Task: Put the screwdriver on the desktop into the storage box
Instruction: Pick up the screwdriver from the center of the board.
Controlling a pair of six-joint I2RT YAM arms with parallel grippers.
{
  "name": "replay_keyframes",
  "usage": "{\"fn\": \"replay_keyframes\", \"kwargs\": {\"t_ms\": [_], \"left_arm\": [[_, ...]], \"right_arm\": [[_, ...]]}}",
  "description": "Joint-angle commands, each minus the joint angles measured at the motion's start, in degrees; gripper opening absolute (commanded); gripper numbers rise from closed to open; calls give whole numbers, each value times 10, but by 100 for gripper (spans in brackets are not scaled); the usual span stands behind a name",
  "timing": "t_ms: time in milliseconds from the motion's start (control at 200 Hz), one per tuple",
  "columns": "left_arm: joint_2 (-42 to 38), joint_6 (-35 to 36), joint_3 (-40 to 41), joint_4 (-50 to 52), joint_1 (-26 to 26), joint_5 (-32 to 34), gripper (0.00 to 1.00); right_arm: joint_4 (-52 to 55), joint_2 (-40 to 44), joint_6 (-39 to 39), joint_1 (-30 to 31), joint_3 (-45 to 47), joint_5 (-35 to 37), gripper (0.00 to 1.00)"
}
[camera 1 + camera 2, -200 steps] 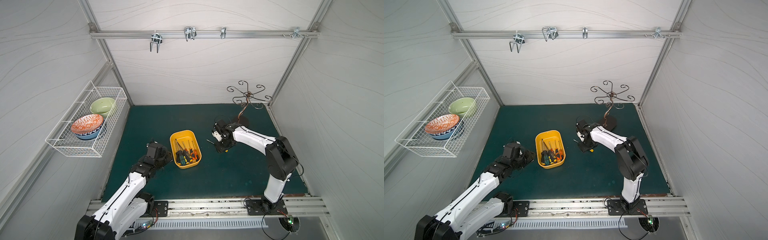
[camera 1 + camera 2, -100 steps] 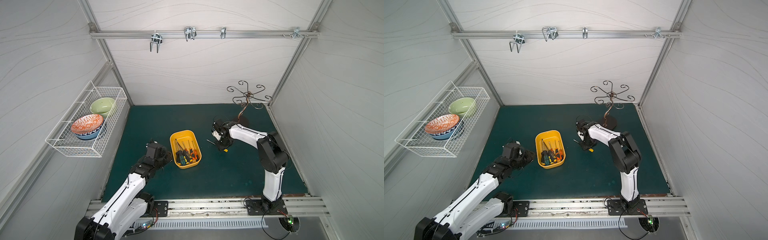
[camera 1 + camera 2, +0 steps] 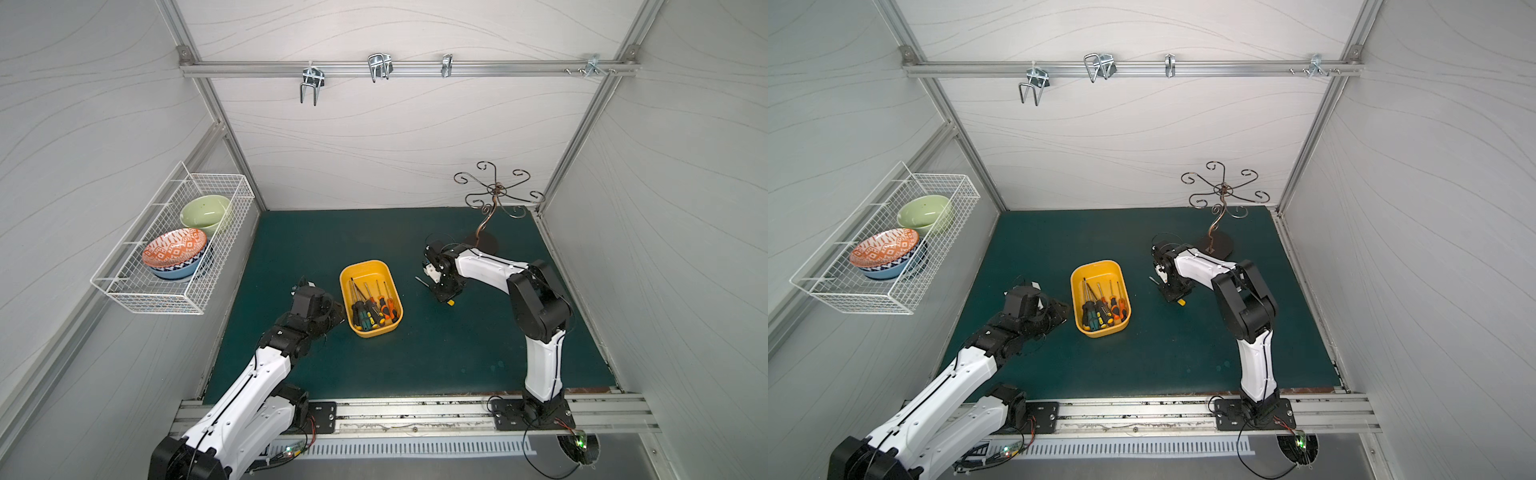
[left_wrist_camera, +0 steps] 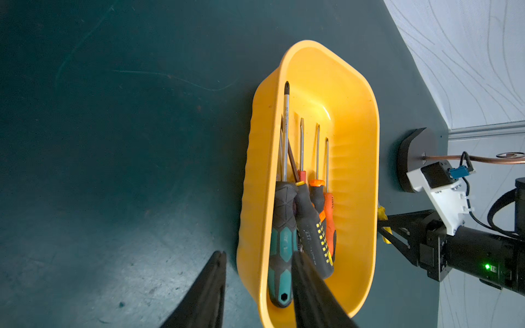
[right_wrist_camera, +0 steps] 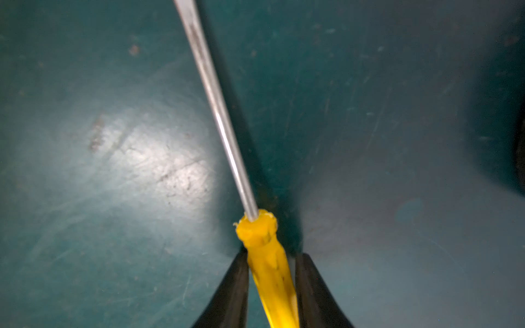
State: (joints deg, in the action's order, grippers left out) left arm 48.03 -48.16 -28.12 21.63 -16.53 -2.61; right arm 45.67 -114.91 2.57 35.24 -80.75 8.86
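- Right of the storage box, mid-tabletop: screwdriver on the surface, right gripper pinching its yellow handle.
- Left gripper spread at the storage box.
- Risk: handle pivots on lift; shaft snags the rim.

White panel walls with faint wavy grey lines close in three sides, joined at the corners by aluminium posts. A rail runs across the back wall and carries several metal hooks. On a side wall hangs a white wire basket holding a green bowl and an orange patterned bowl. A curly metal stand rises in a back corner of the dark teal tabletop, whose front edge meets an aluminium track. Soft, even light leaves a pale glare on the tabletop.
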Motion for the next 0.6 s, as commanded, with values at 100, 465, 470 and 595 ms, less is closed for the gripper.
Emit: {"fn": "replay_keyframes", "kwargs": {"t_ms": [100, 465, 470, 595], "left_arm": [[5, 15, -8, -25, 4, -17, 42], [95, 91, -36, -70, -27, -66, 44], [97, 92, -37, -69, -28, -64, 44], [133, 95, -64, -20, -34, 4, 43]], "right_arm": [[16, -6, 7, 11, -15, 2, 15], [-48, 134, -98, 55, 68, -70, 3], [-49, 136, -100, 56, 70, -71, 3], [-63, 196, -160, 71, 118, -80, 1]]}}
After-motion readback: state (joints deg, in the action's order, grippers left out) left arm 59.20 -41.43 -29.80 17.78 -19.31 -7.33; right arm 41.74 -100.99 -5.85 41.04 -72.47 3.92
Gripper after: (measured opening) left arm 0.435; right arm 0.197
